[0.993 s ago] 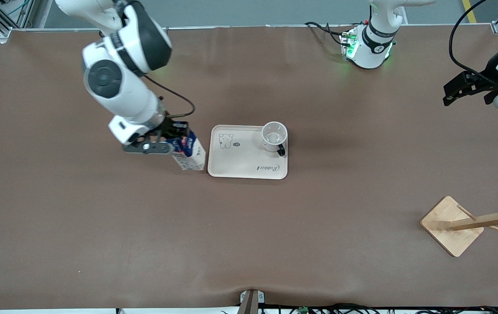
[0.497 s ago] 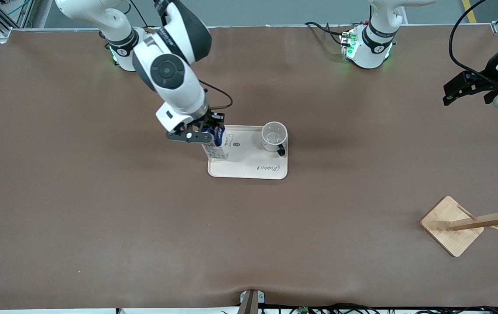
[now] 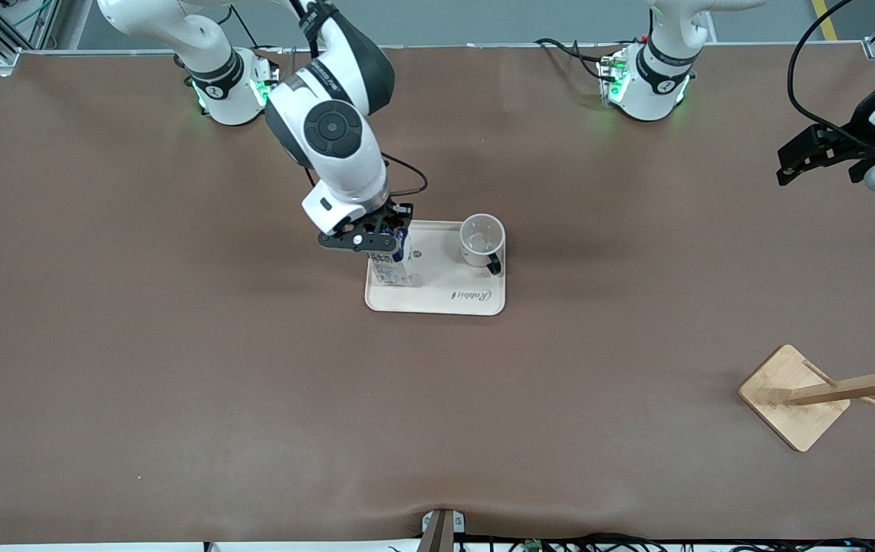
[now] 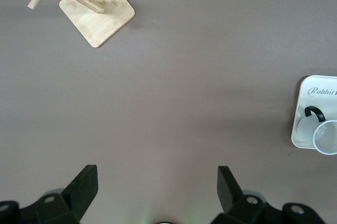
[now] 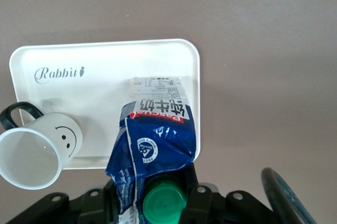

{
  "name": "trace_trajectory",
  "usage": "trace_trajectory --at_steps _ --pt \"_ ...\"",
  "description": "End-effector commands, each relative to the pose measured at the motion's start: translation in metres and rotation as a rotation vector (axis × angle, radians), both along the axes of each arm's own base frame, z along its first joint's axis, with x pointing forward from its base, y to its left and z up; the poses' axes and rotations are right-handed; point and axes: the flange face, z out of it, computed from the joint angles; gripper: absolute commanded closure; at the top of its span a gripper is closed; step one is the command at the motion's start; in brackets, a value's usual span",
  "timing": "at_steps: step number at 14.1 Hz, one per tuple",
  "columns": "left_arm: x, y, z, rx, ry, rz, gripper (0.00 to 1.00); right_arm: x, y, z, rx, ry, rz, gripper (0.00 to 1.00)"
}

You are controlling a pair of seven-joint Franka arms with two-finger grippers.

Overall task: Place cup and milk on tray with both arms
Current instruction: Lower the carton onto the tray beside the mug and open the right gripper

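The cream tray [image 3: 445, 299] with "Rabbit" lettering lies mid-table. The white cup [image 3: 481, 239] stands on the tray's corner toward the left arm's end, black handle toward the front camera; the right wrist view shows its smiley face [image 5: 45, 150]. My right gripper [image 3: 387, 239] is shut on the top of the milk carton [image 3: 393, 270], which is over the tray's end toward the right arm; the carton's green cap [image 5: 164, 202] sits between the fingers. My left gripper [image 3: 805, 159] is open and empty, held in the air at the left arm's end of the table [image 4: 157, 182].
A bamboo rack with a square base [image 3: 794, 396] stands upright near the front camera at the left arm's end; it also shows in the left wrist view [image 4: 97, 14]. The tray's edge and cup show in the left wrist view [image 4: 316, 124].
My right gripper has carried the milk carton from the table beside the tray to over the tray's end. The left arm, cup and tray have not moved.
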Motion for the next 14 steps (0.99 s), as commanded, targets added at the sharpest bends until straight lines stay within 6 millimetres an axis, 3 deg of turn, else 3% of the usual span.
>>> trace_trajectory --at_steps 1,3,4,5,14 --pt "-0.006 -0.0034 0.0045 0.007 0.001 0.002 0.0 -0.0055 0.0102 -0.0079 -0.022 -0.02 -0.021 0.76" --pt "-0.0064 -0.0036 0.0052 0.005 0.0 -0.009 0.0 -0.01 0.0154 -0.0087 -0.023 -0.021 -0.011 0.72" --pt "-0.0064 -0.0027 0.0052 0.005 0.0 -0.009 0.0 -0.01 0.0158 -0.0096 -0.03 -0.027 -0.005 0.47" --pt "-0.0063 -0.0036 0.0061 0.005 -0.003 -0.012 0.0 -0.0095 0.0152 -0.0106 -0.039 -0.035 0.002 0.0" --pt "-0.0035 -0.0078 0.0055 0.005 -0.007 -0.02 0.0 -0.0063 0.0126 -0.0076 -0.045 -0.033 -0.003 0.0"
